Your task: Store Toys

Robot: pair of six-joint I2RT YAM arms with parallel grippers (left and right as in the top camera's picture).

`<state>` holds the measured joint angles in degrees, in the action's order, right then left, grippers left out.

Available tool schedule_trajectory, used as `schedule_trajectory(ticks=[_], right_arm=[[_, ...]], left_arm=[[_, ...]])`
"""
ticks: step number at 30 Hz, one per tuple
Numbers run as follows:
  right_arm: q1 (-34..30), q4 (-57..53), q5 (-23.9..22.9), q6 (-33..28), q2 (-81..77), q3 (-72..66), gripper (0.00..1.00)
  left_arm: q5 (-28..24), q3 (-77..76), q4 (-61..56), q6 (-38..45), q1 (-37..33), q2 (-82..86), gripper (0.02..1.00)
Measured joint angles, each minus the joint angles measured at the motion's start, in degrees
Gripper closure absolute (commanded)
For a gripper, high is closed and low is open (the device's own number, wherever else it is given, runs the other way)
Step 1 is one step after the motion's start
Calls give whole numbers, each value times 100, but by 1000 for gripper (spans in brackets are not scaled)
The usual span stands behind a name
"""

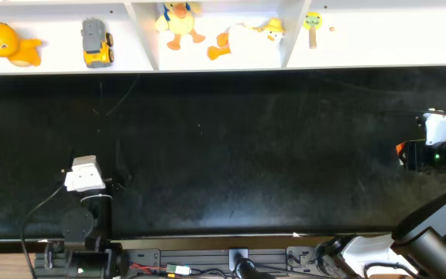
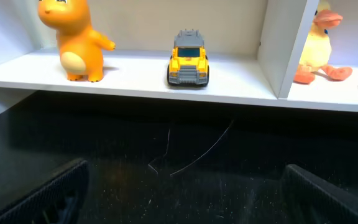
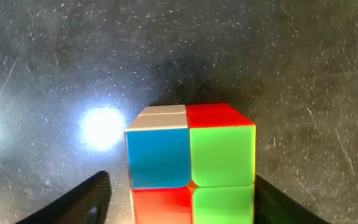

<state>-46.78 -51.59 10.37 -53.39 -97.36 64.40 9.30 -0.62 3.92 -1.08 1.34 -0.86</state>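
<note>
A colour cube (image 3: 190,163) with blue, green, red and white faces rests on the black tabletop. My right gripper (image 3: 182,182) is open, one finger on each side of the cube and close to it. In the top view the right gripper (image 1: 420,155) is at the table's far right, with a corner of the cube (image 1: 400,149) peeking out. My left gripper (image 2: 185,183) is open and holds nothing; it hovers well above the table at the front left (image 1: 84,174), facing the white shelf (image 2: 135,87). On the shelf stand an orange figure (image 2: 76,40) and a yellow truck (image 2: 188,57).
The white shelf (image 1: 223,63) runs along the back, split by dividers. Its middle bay holds a yellow duck plush (image 1: 180,23) and a white duck plush (image 1: 242,39). A small toy (image 1: 313,23) stands in the right bay. Black table (image 1: 246,147) lies between the arms.
</note>
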Motion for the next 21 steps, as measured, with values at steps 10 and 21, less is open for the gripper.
schedule_trajectory(ticks=[10,21], right_arm=[[0,9,-33,79,0,9,586],[2,4,-31,94,0,9,590]], left_arm=[[0,0,2,0,0,0,20],[0,0,2,0,0,0,20]])
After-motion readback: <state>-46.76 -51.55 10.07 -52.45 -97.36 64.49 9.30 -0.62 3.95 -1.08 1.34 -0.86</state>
